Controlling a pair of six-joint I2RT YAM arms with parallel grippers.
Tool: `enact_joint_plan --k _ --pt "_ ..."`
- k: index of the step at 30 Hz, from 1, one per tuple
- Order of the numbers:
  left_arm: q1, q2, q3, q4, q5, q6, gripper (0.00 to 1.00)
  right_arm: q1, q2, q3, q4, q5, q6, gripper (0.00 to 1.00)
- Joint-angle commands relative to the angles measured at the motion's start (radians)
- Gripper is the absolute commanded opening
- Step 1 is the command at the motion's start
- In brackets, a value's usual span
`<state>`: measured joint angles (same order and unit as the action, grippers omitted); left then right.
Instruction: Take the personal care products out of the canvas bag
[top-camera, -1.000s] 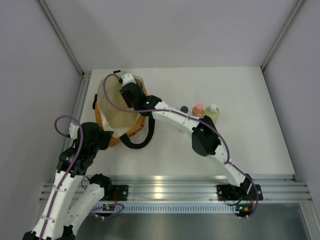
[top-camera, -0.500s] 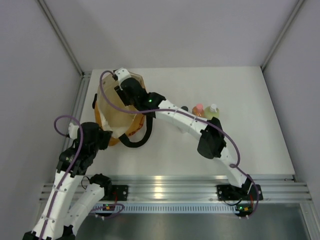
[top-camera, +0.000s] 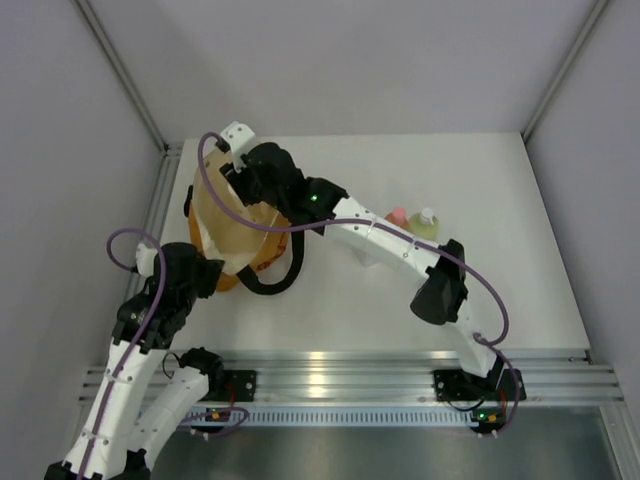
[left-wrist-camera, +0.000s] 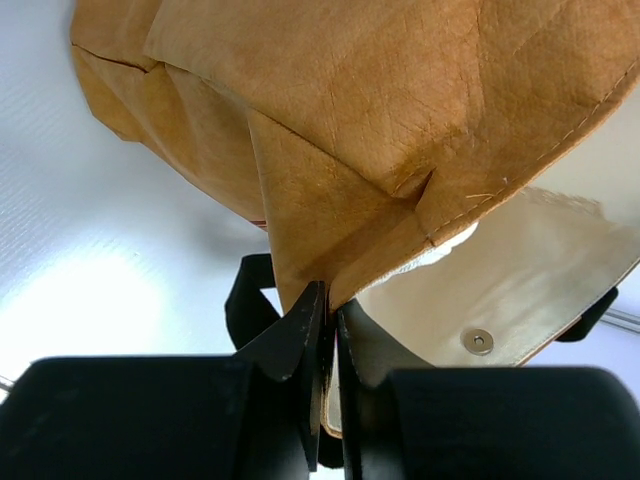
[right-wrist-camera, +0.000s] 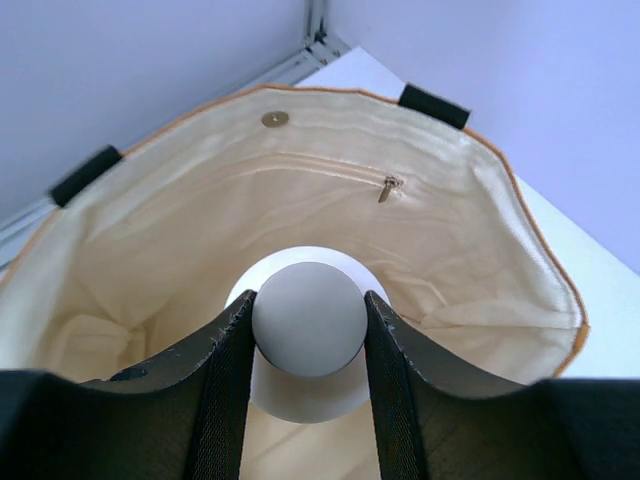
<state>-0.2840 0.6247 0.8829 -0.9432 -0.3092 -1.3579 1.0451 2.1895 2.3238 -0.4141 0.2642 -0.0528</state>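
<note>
Pinch on bag rim, nearest the arm bases: left pincer (left-wrist-camera: 325, 330) is pressed together on a fold of the bag (left-wrist-camera: 400, 120), mustard outside, cream lining showing just past the fingertips. Judged purpose: to pin the soft fabric so the mouth stays open and the bag does not drag along with whatever is lifted from it.

Further out, well to the right of the right pincer, two bottles stand on the table (top-camera: 500, 190), touching or nearly so: pink-cap bottle (top-camera: 397, 217) and green bottle (top-camera: 427, 224). They are grouped clear of the bag, which reads as the set-down spot.

Farthest, over the bag mouth: right pincer (right-wrist-camera: 307, 305) is pinching the beige bottle (right-wrist-camera: 300, 398) at its cream cap, one finger on each side, bottle tilted far over, its base pointing away from the pincer. The lining lies all around and beneath it; whether its base has cleared the rim cannot be told.

Count: bottles seen, 4 (two standing out, one gripped). The fourth is partly in view, under the right arm. Bags, 1. Strap ends at the far rim, 2 (right-wrist-camera: 434, 105). Snap, 1 (right-wrist-camera: 274, 119).
</note>
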Motion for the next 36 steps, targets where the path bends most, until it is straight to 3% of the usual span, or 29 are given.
enact_joint_plan --k 1,8,9,12,13,14,27,36 --pt "0.0 0.007 0.036 0.003 -0.024 0.019 0.13 0.03 -0.174 0.057 0.135 -0.026 -0.039 0.0" --pt "0.0 0.001 0.048 0.003 -0.028 0.034 0.45 0.046 -0.267 0.059 0.135 -0.033 -0.042 0.0" --pt "0.0 0.001 0.05 0.004 -0.03 0.039 0.57 0.047 -0.277 0.06 0.133 -0.033 -0.05 0.0" --pt "0.0 0.004 0.062 0.003 -0.033 0.052 0.8 0.049 -0.312 0.059 0.133 -0.022 -0.061 0.0" --pt "0.0 0.006 0.065 0.003 -0.033 0.06 0.93 0.047 -0.321 0.06 0.133 -0.022 -0.064 0.0" --pt "0.0 0.006 0.07 0.003 -0.033 0.065 0.98 0.049 -0.338 0.062 0.133 -0.023 -0.065 0.0" --pt "0.002 0.035 0.223 0.006 -0.068 0.276 0.98 0.029 -0.441 0.045 0.117 0.047 -0.102 0.0" --pt "0.002 -0.011 0.309 0.001 -0.09 0.339 0.98 -0.028 -0.545 -0.073 0.116 0.087 -0.09 0.0"
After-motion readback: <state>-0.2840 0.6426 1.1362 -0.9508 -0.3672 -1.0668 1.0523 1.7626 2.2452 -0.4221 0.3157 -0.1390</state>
